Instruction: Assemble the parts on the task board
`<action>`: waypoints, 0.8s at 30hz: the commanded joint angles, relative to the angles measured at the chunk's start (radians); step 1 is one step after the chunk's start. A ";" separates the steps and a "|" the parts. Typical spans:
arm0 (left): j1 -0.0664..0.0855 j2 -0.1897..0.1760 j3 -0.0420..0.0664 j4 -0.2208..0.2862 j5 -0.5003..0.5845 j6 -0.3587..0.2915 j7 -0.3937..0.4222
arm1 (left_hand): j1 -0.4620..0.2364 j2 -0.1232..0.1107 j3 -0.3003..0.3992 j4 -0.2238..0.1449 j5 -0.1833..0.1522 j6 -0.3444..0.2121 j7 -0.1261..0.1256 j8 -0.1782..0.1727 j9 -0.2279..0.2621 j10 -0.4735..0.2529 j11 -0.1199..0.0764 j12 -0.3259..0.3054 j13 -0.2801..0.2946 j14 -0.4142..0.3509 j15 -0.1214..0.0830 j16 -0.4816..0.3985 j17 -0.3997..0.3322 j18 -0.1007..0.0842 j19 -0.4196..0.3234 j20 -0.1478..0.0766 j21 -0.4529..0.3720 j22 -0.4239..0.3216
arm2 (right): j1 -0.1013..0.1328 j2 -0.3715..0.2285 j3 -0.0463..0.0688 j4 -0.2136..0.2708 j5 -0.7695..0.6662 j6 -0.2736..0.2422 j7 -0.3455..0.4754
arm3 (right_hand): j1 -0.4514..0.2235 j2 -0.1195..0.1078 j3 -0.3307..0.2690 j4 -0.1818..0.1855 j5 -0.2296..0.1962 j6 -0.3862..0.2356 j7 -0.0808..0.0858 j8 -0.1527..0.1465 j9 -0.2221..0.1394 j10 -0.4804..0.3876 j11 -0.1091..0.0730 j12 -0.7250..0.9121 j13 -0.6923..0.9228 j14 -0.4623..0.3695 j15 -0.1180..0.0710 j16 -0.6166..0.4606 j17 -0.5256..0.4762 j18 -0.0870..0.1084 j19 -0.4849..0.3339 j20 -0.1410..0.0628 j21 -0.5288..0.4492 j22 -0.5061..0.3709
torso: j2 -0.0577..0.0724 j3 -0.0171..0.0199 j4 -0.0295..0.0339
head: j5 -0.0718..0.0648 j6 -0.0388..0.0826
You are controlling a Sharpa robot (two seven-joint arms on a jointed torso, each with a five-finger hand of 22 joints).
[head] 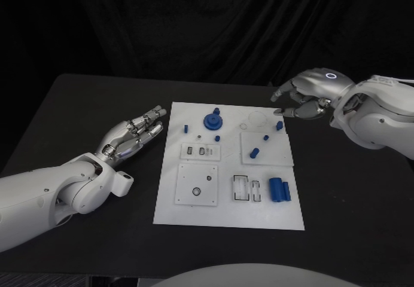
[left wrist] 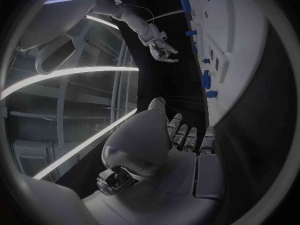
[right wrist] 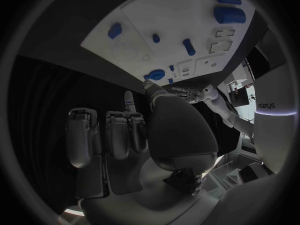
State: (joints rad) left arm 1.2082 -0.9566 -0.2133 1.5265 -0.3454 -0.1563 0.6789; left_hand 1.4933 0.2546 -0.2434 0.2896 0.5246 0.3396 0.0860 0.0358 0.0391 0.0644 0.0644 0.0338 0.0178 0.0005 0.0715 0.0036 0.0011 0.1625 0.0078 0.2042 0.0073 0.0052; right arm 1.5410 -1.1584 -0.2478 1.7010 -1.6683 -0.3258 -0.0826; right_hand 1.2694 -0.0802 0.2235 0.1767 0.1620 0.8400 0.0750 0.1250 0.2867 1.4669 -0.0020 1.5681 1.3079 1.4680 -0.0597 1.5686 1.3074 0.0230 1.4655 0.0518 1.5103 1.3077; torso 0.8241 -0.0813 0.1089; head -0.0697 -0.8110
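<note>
The white task board (head: 226, 206) lies in the middle of the black table. On it sit a round blue part (head: 213, 121), a pair of blue cylinders (head: 279, 189) and several small blue pegs, one of them (head: 255, 153) near the middle. My left hand (head: 134, 134) is held above the table just left of the board, fingers stretched out and holding nothing; it is also seen from behind (left wrist: 181, 145). My right hand (head: 302, 98) hovers over the board's far right corner, fingers loosely bent, nothing visible in them (right wrist: 137, 130).
White inset plates with slots and holes (head: 197, 185) cover the board's near half. Bare black table (head: 353, 197) stretches to the right of the board and in front of it.
</note>
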 commanded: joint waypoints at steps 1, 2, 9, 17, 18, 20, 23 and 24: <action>0.001 0.001 0.001 0.003 -0.002 0.001 0.114 | 0.007 -0.001 0.006 -0.001 0.008 0.006 0.003 0.005 0.001 0.000 0.006 -0.003 -0.001 0.000 0.005 -0.004 -0.001 0.019 0.000 0.010 0.002 0.001 | -0.016 -0.024 -0.001 0.007 -0.005 -0.020 -0.021 | -0.006 -0.004 0.001 0.008 -0.001 -0.013 0.000 -0.009 0.000 0.104 -0.008 0.003 0.263 0.103 -0.008 0.002 0.263 -0.006 0.068 -0.005 0.003 0.238 | -0.001 -0.0011 -0.0020 | 0.000 0.000; 0.001 0.001 0.001 0.003 -0.002 0.001 0.114 | 0.007 -0.001 0.006 -0.001 0.008 0.006 0.003 0.005 0.001 0.000 0.006 -0.003 -0.001 0.000 0.005 -0.004 -0.001 0.019 0.000 0.010 0.002 0.001 | -0.019 -0.029 -0.001 0.005 -0.005 -0.020 -0.022 | -0.005 -0.004 0.001 0.009 -0.001 -0.014 0.000 -0.010 0.000 0.104 -0.009 0.003 0.263 0.103 -0.008 0.002 0.263 -0.006 0.068 -0.005 0.002 0.238 | 0.000 -0.0011 -0.0014 | -0.002 0.000; 0.001 0.003 0.001 0.002 -0.002 0.003 0.114 | 0.006 -0.002 0.006 0.000 0.011 0.006 0.003 0.005 0.001 0.000 0.006 -0.003 -0.001 0.000 0.005 -0.004 -0.001 0.019 0.000 0.010 0.002 0.001 | -0.043 -0.045 -0.002 -0.032 -0.005 -0.022 -0.040 | -0.001 -0.011 -0.009 0.029 -0.015 -0.042 -0.001 -0.030 -0.005 0.104 -0.010 0.003 0.263 0.103 -0.009 0.002 0.263 -0.005 0.064 -0.007 -0.004 0.236 | 0.003 0.0000 0.0002 | -0.011 0.002; 0.000 0.004 0.001 0.000 -0.002 0.005 0.114 | 0.005 -0.002 0.006 0.000 0.013 0.006 0.003 0.005 0.001 0.000 0.006 -0.003 -0.001 0.000 0.006 -0.004 -0.001 0.019 0.000 0.010 0.002 0.001 | -0.067 -0.030 -0.002 -0.065 -0.005 -0.016 -0.051 | -0.001 -0.018 -0.021 0.056 -0.047 -0.045 0.002 -0.037 -0.006 0.104 -0.008 0.003 0.263 0.103 -0.008 0.002 0.263 -0.002 0.060 -0.007 -0.012 0.233 | 0.004 0.0010 -0.0018 | -0.016 0.005; 0.000 0.004 0.001 -0.001 -0.002 0.005 0.114 | 0.005 -0.002 0.006 0.000 0.016 0.006 0.003 0.005 0.000 0.000 0.006 -0.003 -0.001 0.000 0.006 -0.004 -0.001 0.019 0.000 0.010 0.002 0.001 | -0.071 -0.028 -0.002 -0.068 -0.005 -0.015 -0.051 | -0.001 -0.018 -0.022 0.058 -0.049 -0.045 0.002 -0.037 -0.006 0.104 -0.008 0.003 0.263 0.103 -0.008 0.002 0.263 -0.002 0.059 -0.006 -0.014 0.233 | 0.004 0.0010 -0.0014 | -0.018 0.007; 0.000 0.005 0.001 -0.001 -0.002 0.006 0.114 | 0.005 -0.002 0.006 0.000 0.016 0.006 0.003 0.005 0.000 0.000 0.006 -0.003 -0.001 0.000 0.006 -0.004 -0.001 0.019 0.000 0.010 0.002 0.001 | -0.075 -0.024 -0.002 -0.071 -0.005 -0.013 -0.052 | -0.001 -0.018 -0.022 0.058 -0.049 -0.045 0.002 -0.037 -0.006 0.104 -0.008 0.003 0.263 0.103 -0.008 0.002 0.263 -0.002 0.059 -0.006 -0.014 0.233 | 0.004 0.0010 0.0007 | -0.022 0.007; 0.000 0.006 0.001 -0.002 -0.002 0.007 0.114 | 0.005 -0.002 0.006 0.000 0.016 0.006 0.003 0.005 0.000 0.000 0.006 -0.003 -0.001 0.000 0.006 -0.004 -0.001 0.019 0.000 0.010 0.002 0.001 | -0.083 -0.018 -0.002 -0.079 -0.005 -0.008 -0.056 | -0.001 -0.018 -0.023 0.061 -0.053 -0.043 0.003 -0.037 -0.006 0.104 -0.007 0.003 0.263 0.103 -0.008 0.002 0.263 -0.001 0.056 -0.006 -0.018 0.231 | 0.004 0.0007 0.0032 | -0.027 0.009; 0.000 0.006 0.001 -0.002 -0.002 0.007 0.114 | 0.005 -0.002 0.006 0.000 0.016 0.006 0.003 0.005 0.000 0.000 0.006 -0.003 -0.001 0.000 0.006 -0.004 -0.001 0.019 0.000 0.010 0.002 0.001 | -0.085 -0.015 -0.002 -0.082 -0.005 -0.007 -0.057 | 0.000 -0.018 -0.023 0.061 -0.053 -0.043 0.003 -0.037 -0.006 0.104 -0.007 0.003 0.263 0.103 -0.008 0.002 0.263 -0.001 0.055 -0.006 -0.020 0.231 | 0.004 0.0007 0.0032 | -0.028 0.010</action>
State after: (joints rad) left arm 1.2082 -0.9526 -0.2134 1.5236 -0.3453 -0.1559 0.6789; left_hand 1.4933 0.2546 -0.2435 0.2896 0.5341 0.3396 0.0860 0.0358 0.0390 0.0644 0.0643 0.0338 0.0178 0.0005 0.0714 0.0036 0.0017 0.1625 0.0079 0.2042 0.0073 0.0051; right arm 1.4595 -1.1742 -0.2505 1.6221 -1.6681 -0.3299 -0.1115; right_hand 1.2695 -0.0908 0.1989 0.2317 0.1115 0.7997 0.0778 0.0926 0.2810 1.4632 -0.0055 1.5681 1.3076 1.4652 -0.0624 1.5685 1.3074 0.0234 1.4654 0.0518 1.4944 1.3075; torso 0.8280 -0.0806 0.1097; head -0.0953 -0.8022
